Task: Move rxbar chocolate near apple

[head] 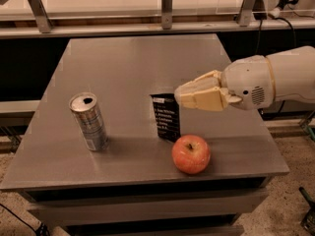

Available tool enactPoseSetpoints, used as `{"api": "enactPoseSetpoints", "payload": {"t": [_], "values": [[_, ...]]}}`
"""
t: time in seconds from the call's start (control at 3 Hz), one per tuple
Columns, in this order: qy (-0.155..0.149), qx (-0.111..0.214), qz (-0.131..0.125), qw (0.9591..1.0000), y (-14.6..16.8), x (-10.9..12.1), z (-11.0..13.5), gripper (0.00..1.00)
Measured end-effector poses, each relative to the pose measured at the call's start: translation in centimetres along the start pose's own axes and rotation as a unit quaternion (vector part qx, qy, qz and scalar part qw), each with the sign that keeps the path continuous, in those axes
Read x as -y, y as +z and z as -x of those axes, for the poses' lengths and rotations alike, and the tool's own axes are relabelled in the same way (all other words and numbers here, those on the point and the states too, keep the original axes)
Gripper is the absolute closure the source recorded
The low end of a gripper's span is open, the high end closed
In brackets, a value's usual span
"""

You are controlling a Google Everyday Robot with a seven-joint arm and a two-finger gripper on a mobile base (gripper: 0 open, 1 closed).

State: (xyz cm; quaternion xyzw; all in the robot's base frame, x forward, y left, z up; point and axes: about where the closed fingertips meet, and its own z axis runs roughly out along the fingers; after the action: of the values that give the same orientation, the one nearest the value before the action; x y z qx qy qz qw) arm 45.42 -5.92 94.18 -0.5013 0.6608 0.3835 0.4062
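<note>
The rxbar chocolate [166,118] is a thin black wrapper bar with white text. It is held over the grey table [128,63] near the middle front. Its lower end is just up and left of the apple [191,154], with no gap seen between them. The apple is round and red-orange and sits near the table's front edge. My gripper [180,95] is cream-coloured and reaches in from the right. Its tip is over the bar's upper right corner, and it holds the bar.
A silver drink can [89,121] stands upright at the front left, well away from the bar. A rail with metal posts [167,6] runs behind the table. The table's right edge lies under my arm [275,82].
</note>
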Motion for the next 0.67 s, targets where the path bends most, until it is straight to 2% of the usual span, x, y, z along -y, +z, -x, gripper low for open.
{"api": "enactPoseSetpoints", "payload": {"t": [0.33, 0.67], "values": [[0.021, 0.014, 0.007, 0.9997, -0.39, 0.41, -0.89, 1.00], [0.022, 0.014, 0.009, 0.9996, -0.29, 0.37, -0.87, 0.88]]}}
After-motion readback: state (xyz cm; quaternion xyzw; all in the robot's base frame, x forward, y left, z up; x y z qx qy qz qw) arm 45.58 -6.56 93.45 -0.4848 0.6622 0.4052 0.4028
